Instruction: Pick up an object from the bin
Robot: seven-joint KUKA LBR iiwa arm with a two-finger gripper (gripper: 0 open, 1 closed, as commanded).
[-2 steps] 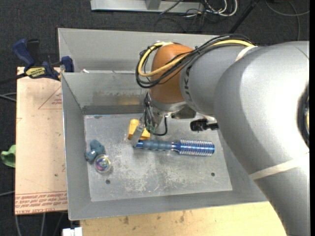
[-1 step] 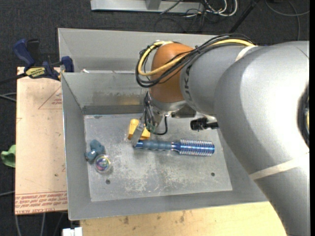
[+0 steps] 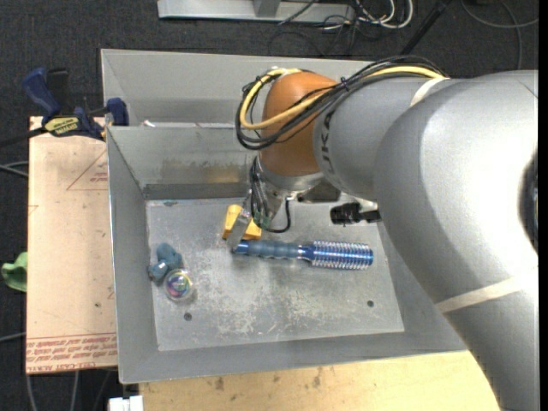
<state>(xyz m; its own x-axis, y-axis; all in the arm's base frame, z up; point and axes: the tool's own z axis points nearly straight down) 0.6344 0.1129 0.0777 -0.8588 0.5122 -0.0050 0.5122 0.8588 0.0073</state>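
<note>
Camera view: the arm [image 3: 445,169] reaches into the grey bin [image 3: 282,311], and the jaws are low over the bin floor.
Jaws: I cannot tell whether they are parted or closed. No thing shows between them.
Nearest thing: a small yellow piece [image 3: 232,221] lies just beside the jaws on the view's left, perhaps touching them.
Next nearest: a blue brush [image 3: 308,253] lies flat just below the jaws in the view. Its handle end is close under them and its bristled head runs away to the view's right.
Farther off: a small blue-grey lump [image 3: 162,262] and a shiny ball [image 3: 179,286] lie close together, well apart from the jaws, down and to the view's left.
Step in hand: by my judgement, settling onto one thing, either the yellow piece or the brush handle.
Doing it well: centre the jaws over one thing alone. For the brush, straddle the handle across its width. For the yellow piece, shift to the view's left first.
Risk: a pinch that catches both things, or the brush tipping when lifted by its handle end.
</note>
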